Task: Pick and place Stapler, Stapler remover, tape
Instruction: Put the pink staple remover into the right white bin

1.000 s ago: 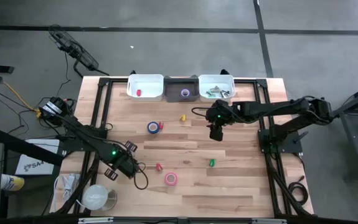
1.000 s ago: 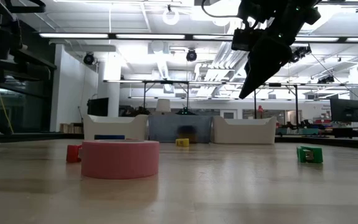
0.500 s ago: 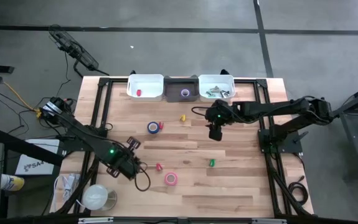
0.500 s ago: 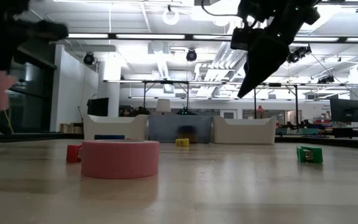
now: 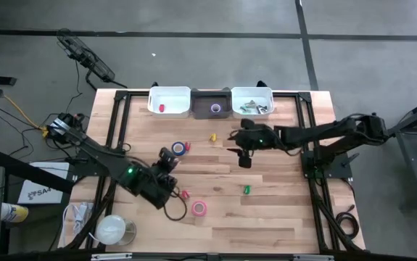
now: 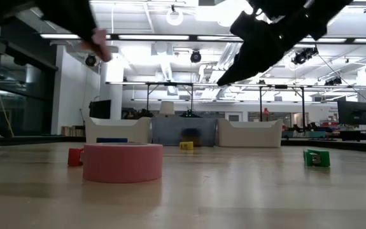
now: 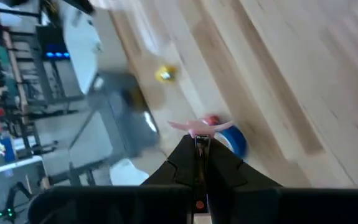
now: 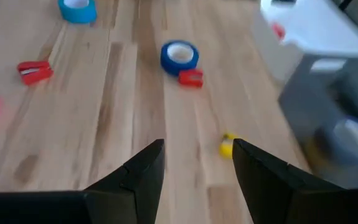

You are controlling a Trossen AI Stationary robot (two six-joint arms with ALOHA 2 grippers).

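My left gripper point(image 7: 198, 134) hangs above the table's near left part point(image 5: 169, 158), shut on a small flat pale pink piece point(image 7: 191, 126); what the piece is, I cannot tell. The low view shows it high up point(image 6: 100, 44). A blue tape roll point(image 5: 180, 148) lies flat with a red piece point(image 5: 188, 145) beside it. A pink tape roll point(image 5: 199, 208) lies flat near the front. My right gripper point(image 8: 197, 165) stands open and empty over the table's middle point(image 5: 243, 158), slanting down. A purple tape roll point(image 5: 215, 109) lies in the grey bin point(image 5: 211, 96). My left gripper pinches the pink piece point(image 7: 188, 126) between its two fingertips, at their free ends. The piece sticks out to both sides of the shut tips. It is lifted clear of the table.
Two white bins point(image 5: 169, 94) point(image 5: 252, 93) flank the grey one at the far edge. A yellow piece point(image 5: 212, 137), a green piece point(image 5: 246, 189) and a red piece point(image 5: 185, 194) lie loose on the wood. A light blue roll point(image 8: 77, 9) lies at the left.
My left gripper has risen and swung toward the blue roll and the far edge, turning at the wrist and staying shut with the pink piece at its tips. My right gripper has tipped from a steep downward slant to a shallower one.
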